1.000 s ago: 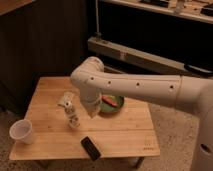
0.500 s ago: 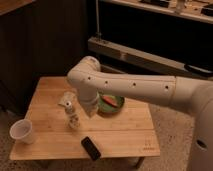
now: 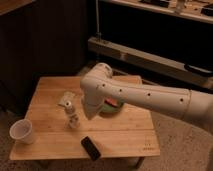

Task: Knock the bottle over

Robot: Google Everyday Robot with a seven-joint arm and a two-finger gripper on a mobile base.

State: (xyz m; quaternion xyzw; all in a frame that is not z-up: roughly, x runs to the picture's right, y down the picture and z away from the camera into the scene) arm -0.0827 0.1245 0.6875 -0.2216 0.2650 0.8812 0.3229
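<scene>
Camera view: a wooden table point(image 3: 125, 132) stands on a speckled floor, with a dark wall and a long shelf point(image 3: 150, 60) behind it. A white robot arm point(image 3: 145, 97) reaches in from the right, bends at a rounded elbow over the far middle of the table and drops toward the top. Its gripper point(image 3: 90, 114) is at the low end of that arm, near the middle of the table and just right of the bottle; whether the jaws are open or closed cannot be told here, and nothing can be seen held.

A small slim bottle point(image 3: 72, 114) stands upright left of centre, pale with a whitish cap. The gripper is not touching it. Just beyond the bottle, toward the far left, lies a flat beige packet point(image 3: 65, 100). A white paper cup point(image 3: 22, 132) stands upright at the near left corner, well apart from the bottle. A flat black object point(image 3: 91, 147) lies close to the near edge. A green bowl point(image 3: 114, 106) sits behind the arm, right of the gripper, partly hidden.
</scene>
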